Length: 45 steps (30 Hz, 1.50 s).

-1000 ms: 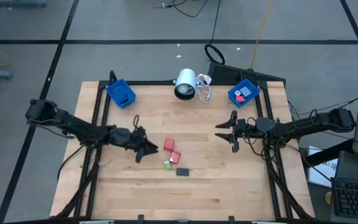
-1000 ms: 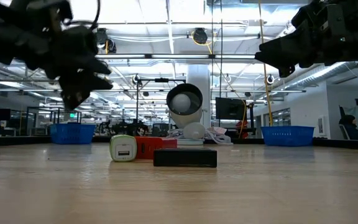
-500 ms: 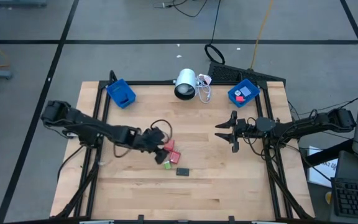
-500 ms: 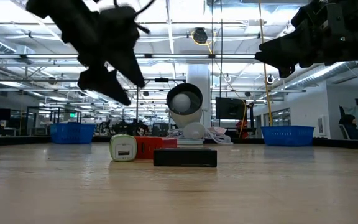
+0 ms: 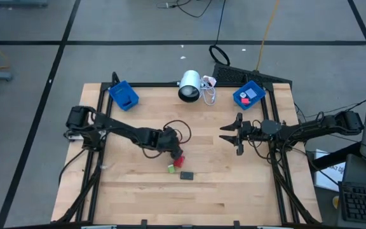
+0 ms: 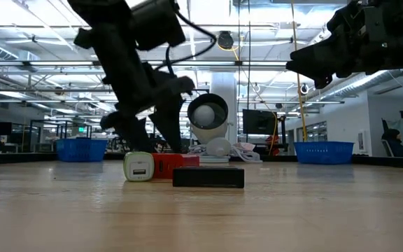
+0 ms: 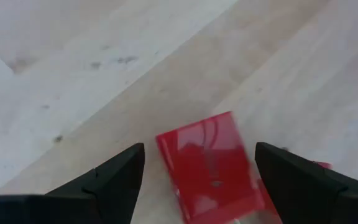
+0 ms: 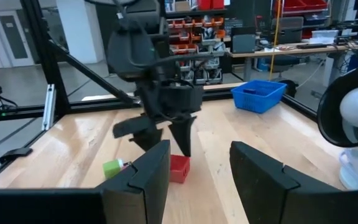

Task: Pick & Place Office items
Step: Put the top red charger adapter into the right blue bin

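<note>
— Across the wooden table (image 5: 234,184), left to right?
— Left gripper (image 5: 175,152) spread wide, a red block (image 7: 213,165) lying between its jaws, ungripped; a green piece (image 5: 171,168) and dark grey piece (image 5: 187,175) just beyond. Right gripper (image 5: 230,134) hovers well apart, jaws parted, empty.
— Views differ?
— Low view alone shows the lit ceiling hall; overhead and low both show two blue bins (image 5: 123,95).

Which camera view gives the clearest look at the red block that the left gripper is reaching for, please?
The left wrist view: the red block fills the middle of it, lying on the wood between the open left gripper fingers. The high view shows only a small red patch beside the gripper. The low view and right wrist view show it partly hidden.
</note>
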Available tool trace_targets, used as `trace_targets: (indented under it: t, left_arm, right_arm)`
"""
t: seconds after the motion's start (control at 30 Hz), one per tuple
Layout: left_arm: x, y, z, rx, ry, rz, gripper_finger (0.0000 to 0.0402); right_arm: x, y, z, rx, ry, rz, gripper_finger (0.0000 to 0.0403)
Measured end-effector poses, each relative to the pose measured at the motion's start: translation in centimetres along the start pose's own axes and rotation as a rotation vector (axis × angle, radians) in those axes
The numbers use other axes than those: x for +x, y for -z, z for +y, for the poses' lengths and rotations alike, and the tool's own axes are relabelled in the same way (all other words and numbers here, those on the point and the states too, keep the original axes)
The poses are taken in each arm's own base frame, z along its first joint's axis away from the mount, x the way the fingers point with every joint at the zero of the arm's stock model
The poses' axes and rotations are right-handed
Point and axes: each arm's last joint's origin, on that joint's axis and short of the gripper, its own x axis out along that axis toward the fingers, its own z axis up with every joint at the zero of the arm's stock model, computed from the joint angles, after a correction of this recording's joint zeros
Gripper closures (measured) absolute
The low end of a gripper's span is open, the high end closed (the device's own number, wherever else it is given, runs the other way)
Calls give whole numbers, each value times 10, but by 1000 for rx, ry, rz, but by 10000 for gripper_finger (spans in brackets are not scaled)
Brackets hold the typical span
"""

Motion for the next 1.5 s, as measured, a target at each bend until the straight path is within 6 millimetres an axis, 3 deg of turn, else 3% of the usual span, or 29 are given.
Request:
trace_targets:
  t: [0.4, 0.67, 1.5]
  left_arm:
    - [3, 7, 25, 6, -173, 199, 131]
    - [3, 9, 21, 189, -122, 213, 154]
    - [0, 17, 22, 230, -124, 297, 167]
  right_arm:
    - [1, 2, 0, -1, 1, 10, 248]
    - [1, 2, 0, -1, 1, 10, 248]
    - [1, 2, 0, -1, 1, 10, 248]
